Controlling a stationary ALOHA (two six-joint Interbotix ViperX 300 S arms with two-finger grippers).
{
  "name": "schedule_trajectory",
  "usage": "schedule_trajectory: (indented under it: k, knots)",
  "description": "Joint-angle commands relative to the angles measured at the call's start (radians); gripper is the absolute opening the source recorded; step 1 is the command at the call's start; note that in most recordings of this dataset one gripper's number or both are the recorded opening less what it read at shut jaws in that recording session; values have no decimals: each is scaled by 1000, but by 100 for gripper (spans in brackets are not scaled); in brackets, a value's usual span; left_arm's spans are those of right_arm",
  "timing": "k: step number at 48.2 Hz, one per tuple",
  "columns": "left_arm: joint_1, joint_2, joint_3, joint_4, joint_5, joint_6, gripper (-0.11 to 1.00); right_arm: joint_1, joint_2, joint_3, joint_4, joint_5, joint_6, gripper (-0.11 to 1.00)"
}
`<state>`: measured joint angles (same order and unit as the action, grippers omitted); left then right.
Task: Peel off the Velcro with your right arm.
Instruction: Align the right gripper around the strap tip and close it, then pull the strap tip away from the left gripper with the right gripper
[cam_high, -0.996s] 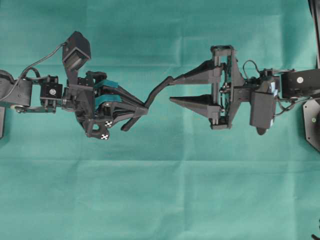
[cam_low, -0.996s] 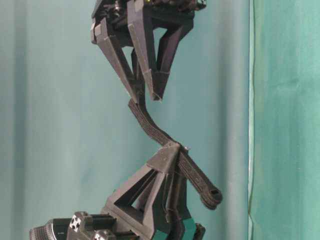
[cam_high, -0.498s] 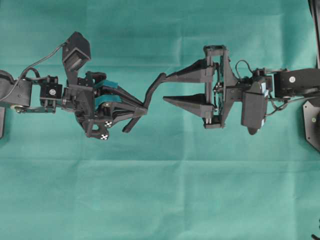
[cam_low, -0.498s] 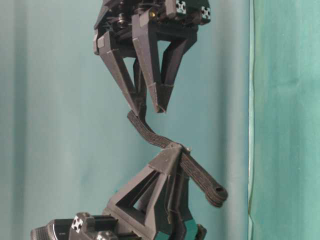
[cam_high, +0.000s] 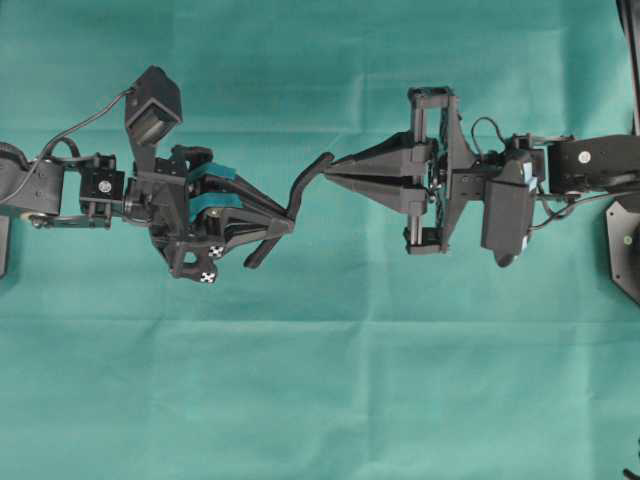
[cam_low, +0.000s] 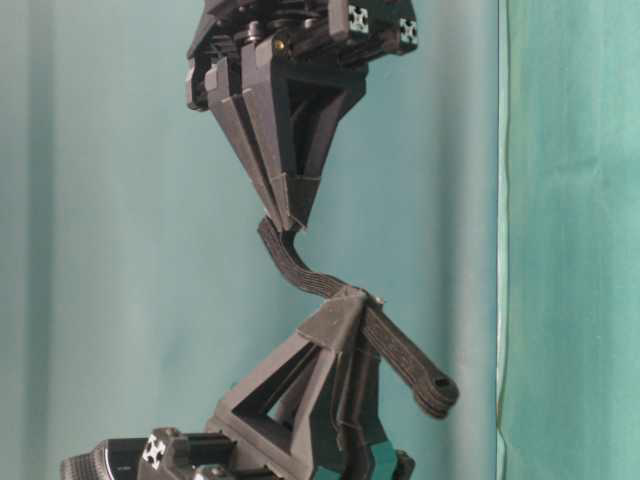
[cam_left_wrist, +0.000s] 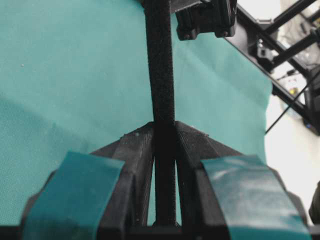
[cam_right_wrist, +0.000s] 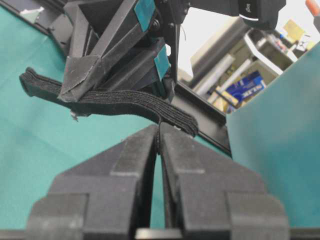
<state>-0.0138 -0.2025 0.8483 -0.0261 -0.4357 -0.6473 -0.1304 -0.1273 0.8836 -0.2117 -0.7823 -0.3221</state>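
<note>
Velcro, a thin black flexible strap of two fuzzy layers (cam_high: 300, 188), hangs in mid-air between the two arms, well above the green cloth tabletop (cam_high: 320, 380). The left gripper (cam_high: 283, 222), the one with teal tape on its fingers, is clamped on the strap partway along its length; in the left wrist view the strap runs straight up out of the pinched fingers (cam_left_wrist: 135, 165). One rounded end of the strap juts out free beyond that grip (cam_low: 435, 385). The other end curves toward the right gripper (cam_high: 333, 166), whose plain black wedge fingers are closed together; in the right wrist view and the table-level view their tips appear to nip the strap's edge (cam_right_wrist: 175, 122), though whether they have caught one layer or both cannot be told.

That is the main risk. If both layers are pinched, pulling would only tug the whole strap against the left grip and nothing would part. If the bite is shallow, the tip could slip off. A hard pull might also drag the strap through the left fingers.

The tabletop is covered in plain green cloth, with green screens standing behind; shelves and clutter show beyond them in the right wrist view.
</note>
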Motion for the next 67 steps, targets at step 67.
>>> schedule_trajectory:
  k: [67]
  knots:
    - [3,-23,-17,0,-21,5,10,101,60,-34,-3,2,11,-9]
